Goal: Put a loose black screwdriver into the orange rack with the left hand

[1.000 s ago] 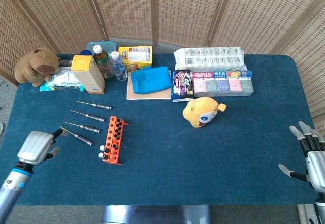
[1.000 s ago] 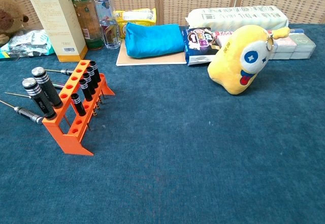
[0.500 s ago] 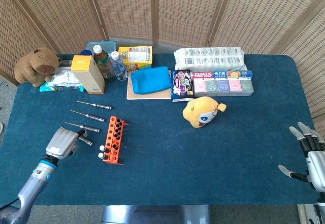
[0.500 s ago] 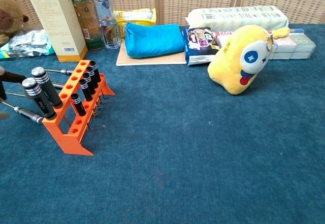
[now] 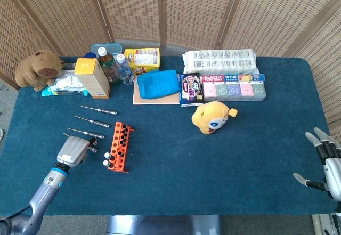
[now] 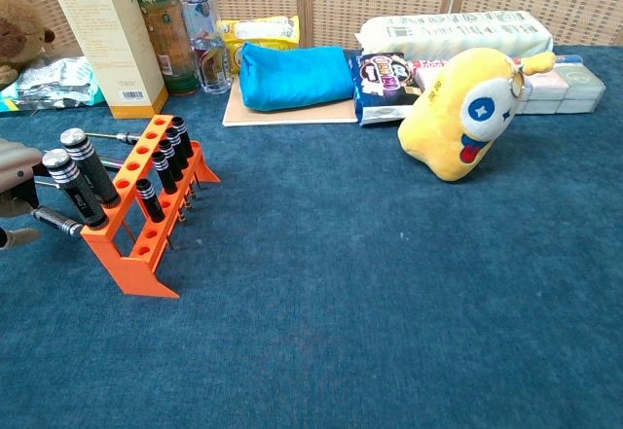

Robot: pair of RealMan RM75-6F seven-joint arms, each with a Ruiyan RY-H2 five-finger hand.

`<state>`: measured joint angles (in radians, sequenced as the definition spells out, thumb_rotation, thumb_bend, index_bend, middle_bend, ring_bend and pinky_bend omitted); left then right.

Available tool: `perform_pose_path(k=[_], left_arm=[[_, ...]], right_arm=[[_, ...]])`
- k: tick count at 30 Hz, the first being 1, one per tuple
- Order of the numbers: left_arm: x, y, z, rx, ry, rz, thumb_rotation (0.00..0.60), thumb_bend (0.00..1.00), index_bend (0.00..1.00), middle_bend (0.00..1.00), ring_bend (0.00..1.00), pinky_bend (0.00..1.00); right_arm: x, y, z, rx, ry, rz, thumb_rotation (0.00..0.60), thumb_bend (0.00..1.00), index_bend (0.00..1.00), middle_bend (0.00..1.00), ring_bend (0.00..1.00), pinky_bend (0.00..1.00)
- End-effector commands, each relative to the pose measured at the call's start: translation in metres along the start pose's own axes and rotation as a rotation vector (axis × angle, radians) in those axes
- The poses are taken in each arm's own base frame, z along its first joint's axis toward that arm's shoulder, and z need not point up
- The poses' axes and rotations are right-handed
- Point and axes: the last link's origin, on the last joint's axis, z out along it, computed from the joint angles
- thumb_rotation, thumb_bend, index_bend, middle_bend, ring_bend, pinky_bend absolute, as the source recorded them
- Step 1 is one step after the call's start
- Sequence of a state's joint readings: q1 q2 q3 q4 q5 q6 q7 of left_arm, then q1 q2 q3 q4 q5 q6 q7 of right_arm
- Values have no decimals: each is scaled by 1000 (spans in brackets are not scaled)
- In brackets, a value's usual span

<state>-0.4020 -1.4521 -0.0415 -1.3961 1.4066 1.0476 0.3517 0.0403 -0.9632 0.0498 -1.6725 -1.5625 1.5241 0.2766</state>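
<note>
Left hand moved onto nearest loose screwdriver, tip pointing away-left

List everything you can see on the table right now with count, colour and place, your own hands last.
loose screwdrivers: four, black handles, lying left of the rack; the nearest is partly under the left hand
orange rack: one, front left, several black screwdrivers standing in it
yellow plush toy: one, centre
capybara plush: one, brown, far left
yellow box: one, back left
bottles: two, beside the box
blue cloth: one, folded on a tan board, back centre
snack bag: one, dark, right of the cloth
white packet: one, back right
left hand: over the nearest loose screwdriver; grip not clear
right hand: at the right edge, fingers apart, holding nothing
</note>
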Motion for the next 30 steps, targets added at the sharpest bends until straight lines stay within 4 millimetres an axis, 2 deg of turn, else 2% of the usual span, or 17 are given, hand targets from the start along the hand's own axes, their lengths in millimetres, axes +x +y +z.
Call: perform_pose_path(k=[1,30], left_arm=[[0,1,2,2,-1,7,600,316,393,1000,1000,1000],[-8,9,13,38,-13,75,600,329,428,1000,1000,1000]], right_arm=[[1,0,0,1,0,3,600,0,104,0,0,0],[4,1,0,5,0,27,600,0,107,0,0,0]])
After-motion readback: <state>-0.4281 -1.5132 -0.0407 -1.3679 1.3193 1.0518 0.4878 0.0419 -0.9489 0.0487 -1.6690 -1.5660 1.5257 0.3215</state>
